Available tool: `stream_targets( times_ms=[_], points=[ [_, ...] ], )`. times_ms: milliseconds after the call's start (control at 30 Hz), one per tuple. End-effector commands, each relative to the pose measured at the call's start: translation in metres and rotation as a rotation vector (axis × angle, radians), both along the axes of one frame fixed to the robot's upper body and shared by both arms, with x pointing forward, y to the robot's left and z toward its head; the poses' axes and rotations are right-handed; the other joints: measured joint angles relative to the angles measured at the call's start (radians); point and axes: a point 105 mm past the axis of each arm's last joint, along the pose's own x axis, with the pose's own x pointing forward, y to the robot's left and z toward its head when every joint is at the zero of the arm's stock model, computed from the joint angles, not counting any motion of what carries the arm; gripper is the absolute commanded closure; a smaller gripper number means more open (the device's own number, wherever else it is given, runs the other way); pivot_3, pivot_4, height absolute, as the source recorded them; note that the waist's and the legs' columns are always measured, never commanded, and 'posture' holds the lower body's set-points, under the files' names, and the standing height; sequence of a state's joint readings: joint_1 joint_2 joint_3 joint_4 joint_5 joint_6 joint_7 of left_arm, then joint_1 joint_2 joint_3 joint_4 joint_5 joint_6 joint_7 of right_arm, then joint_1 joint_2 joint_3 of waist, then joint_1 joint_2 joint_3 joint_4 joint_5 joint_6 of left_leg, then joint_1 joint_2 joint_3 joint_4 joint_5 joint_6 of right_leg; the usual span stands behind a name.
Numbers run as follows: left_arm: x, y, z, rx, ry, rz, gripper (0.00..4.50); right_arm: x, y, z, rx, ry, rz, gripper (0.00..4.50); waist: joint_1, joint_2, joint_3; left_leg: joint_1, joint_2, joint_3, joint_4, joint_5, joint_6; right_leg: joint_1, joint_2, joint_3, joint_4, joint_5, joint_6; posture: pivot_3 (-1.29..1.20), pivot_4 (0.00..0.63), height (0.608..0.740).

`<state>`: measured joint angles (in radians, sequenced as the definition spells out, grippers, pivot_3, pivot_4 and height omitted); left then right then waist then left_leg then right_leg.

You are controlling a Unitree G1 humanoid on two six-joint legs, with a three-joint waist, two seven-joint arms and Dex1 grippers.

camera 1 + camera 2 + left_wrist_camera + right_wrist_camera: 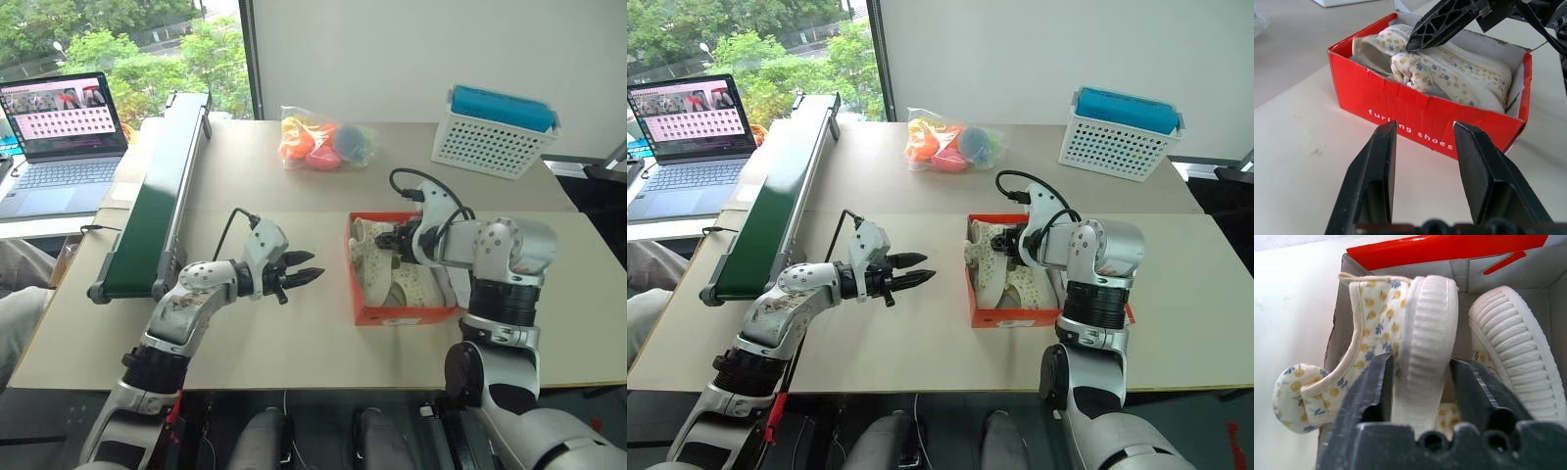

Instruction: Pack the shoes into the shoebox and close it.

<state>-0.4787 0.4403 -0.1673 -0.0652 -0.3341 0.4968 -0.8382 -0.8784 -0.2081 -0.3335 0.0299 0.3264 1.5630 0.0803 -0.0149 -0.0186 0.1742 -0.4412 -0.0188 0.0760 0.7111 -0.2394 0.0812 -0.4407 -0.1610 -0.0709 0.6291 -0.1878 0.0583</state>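
Note:
The red-orange shoebox (407, 314) stands on the table right of centre, white inside. Both cream, flower-patterned shoes (377, 259) lie in it. In the right wrist view one shoe (1427, 333) rests on its side with its ribbed sole between the fingers, and the other shoe (1518, 347) lies beside it. My right gripper (384, 238) hangs over the box's far left part, open, its jaws straddling that sole with small gaps. My left gripper (315, 266) hovers left of the box, open and empty, pointing at the box's red wall (1400, 107).
A green conveyor belt (157, 186) runs along the table's left side, with a laptop (64, 137) beyond it. At the back lie a clear bag of orange, pink and blue items (323, 142) and a white perforated basket with a blue top (495, 137).

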Motion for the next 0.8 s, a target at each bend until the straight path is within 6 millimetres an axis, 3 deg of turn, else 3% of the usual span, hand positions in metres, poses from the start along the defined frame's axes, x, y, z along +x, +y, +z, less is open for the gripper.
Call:
stream_targets(
  times_ms=[33,67,267,533,800],
  points=[
    [0.001,-0.004,0.015,-0.013,-0.067,-0.020,2.54,-0.003,0.000,0.000,-0.002,-0.017,0.002,0.44,0.000,0.000,0.000,0.000,0.000,0.000,0.000,0.000,0.000,0.000,0.000,0.000,0.000,0.000,0.000,0.00,0.150,0.699],
    [0.001,-0.003,0.015,-0.013,-0.067,-0.019,2.54,-0.004,0.002,-0.004,-0.007,-0.009,0.009,0.22,0.000,0.000,0.000,0.000,0.000,0.000,0.000,0.000,0.000,0.000,0.000,0.000,0.000,0.000,0.000,0.00,0.150,0.699],
    [0.001,-0.002,0.016,-0.011,-0.067,-0.013,2.54,-0.005,0.006,-0.017,-0.042,0.009,0.023,0.22,0.000,0.000,0.000,0.000,0.000,0.000,0.000,0.000,0.000,0.000,0.000,0.000,0.000,0.000,0.000,0.00,0.150,0.699],
    [0.000,-0.001,0.014,-0.010,-0.061,-0.010,2.54,-0.004,-0.013,0.025,-0.104,-0.131,-0.010,0.22,0.001,0.000,0.000,0.000,0.000,0.000,0.000,0.000,0.000,0.000,0.000,0.000,0.000,0.000,0.000,0.00,0.150,0.699],
    [0.002,-0.005,0.015,-0.012,-0.064,-0.025,2.54,-0.015,-0.016,0.039,-0.155,-0.192,-0.012,0.22,0.001,0.000,0.000,0.000,0.000,0.000,0.000,-0.001,0.002,0.000,0.000,0.000,0.000,0.000,0.000,0.00,0.150,0.699]
  ],
)
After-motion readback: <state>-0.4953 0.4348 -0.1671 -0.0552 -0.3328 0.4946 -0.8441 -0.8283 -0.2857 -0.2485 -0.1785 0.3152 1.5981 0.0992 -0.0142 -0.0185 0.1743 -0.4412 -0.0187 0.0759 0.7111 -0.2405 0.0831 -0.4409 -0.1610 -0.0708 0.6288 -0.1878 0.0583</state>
